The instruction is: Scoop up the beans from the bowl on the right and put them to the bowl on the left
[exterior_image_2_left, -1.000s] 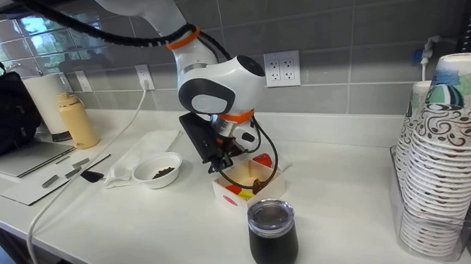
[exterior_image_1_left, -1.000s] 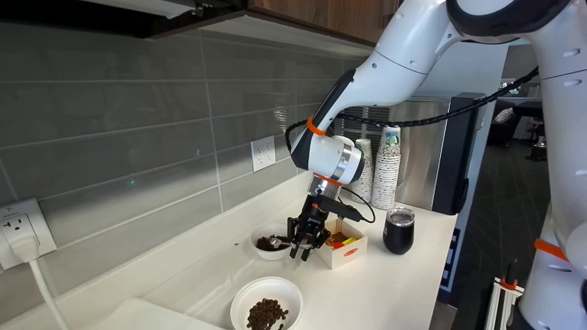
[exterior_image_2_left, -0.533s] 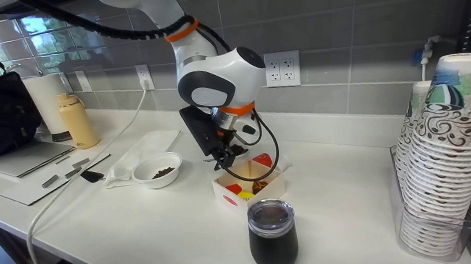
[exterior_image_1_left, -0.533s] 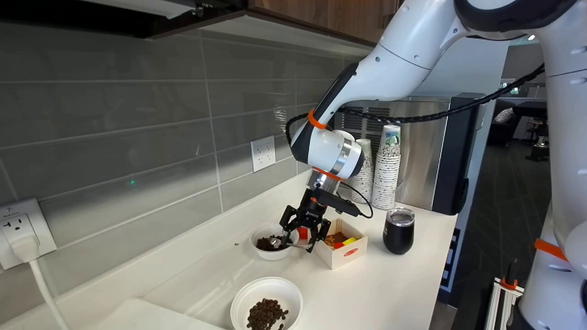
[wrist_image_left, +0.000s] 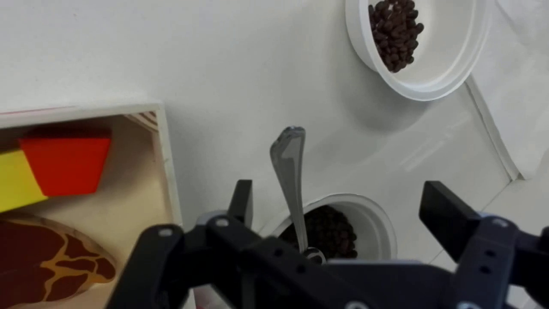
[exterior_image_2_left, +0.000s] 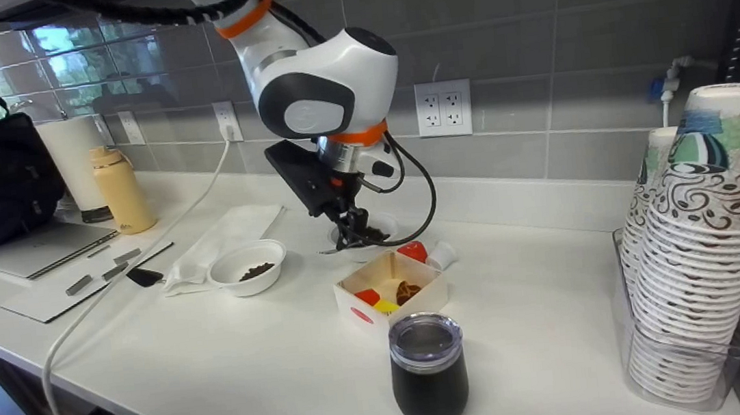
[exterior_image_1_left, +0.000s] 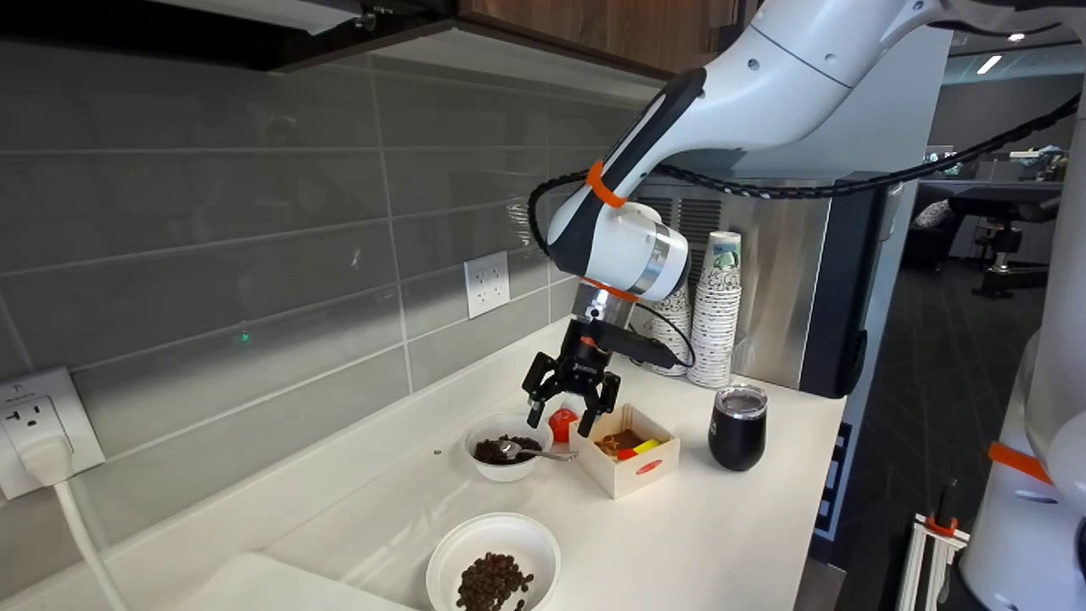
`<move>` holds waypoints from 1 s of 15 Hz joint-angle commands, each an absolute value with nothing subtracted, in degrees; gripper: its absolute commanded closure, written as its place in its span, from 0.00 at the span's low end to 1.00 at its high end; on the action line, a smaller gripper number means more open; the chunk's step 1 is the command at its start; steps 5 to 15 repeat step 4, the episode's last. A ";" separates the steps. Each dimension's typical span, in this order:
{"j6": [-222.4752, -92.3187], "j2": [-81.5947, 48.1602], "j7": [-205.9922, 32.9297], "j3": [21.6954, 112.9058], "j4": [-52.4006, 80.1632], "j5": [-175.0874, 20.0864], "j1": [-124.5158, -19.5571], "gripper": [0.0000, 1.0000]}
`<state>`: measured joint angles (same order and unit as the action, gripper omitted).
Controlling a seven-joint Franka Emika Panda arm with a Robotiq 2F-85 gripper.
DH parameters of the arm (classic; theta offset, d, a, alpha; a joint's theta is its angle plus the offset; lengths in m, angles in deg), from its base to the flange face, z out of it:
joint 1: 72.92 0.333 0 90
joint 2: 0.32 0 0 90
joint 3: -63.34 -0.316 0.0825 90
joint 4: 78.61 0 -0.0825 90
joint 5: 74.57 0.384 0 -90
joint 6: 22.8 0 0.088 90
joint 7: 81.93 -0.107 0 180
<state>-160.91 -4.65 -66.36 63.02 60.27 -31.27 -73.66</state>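
Two lots of beans (wrist_image_left: 394, 36) showed, one in the left bowl (exterior_image_2_left: 248, 288), one in the right bowl (wrist_image_left: 375, 234) (sides as they fell in an exterior view), both on the surface (exterior_image_2_left: 256, 364). The spoon (wrist_image_left: 292, 180) rested in the right bowl, its head on the beans and its handle sloping out over the rim. Above hung the claw (exterior_image_1_left: 560, 425), wide and holding nothing, clear of that handle.

With beans in the left bowl and the spoon loose, I judged the scooping over, or paused between rounds; readiness for a grasp would have looked much the same. If it was over, the next move called only for lifting away. If more was wanted, the claw had to centre on the handle, come down and close firmly without tipping the bowl.

The left bowl's beans left much of its white floor bare; the right bowl's were partly hidden by spoon and claw in the wrist view. Nearby, the box (exterior_image_1_left: 629, 477) held a red block (wrist_image_left: 66, 165), a yellow block (wrist_image_left: 17, 182) and a brown piece (wrist_image_left: 34, 257). The tumbler (exterior_image_2_left: 431, 393) was lidded, its contents past telling.
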 commanded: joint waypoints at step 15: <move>-165.29 5.83 -73.22 62.23 68.64 -39.29 -72.39 0.00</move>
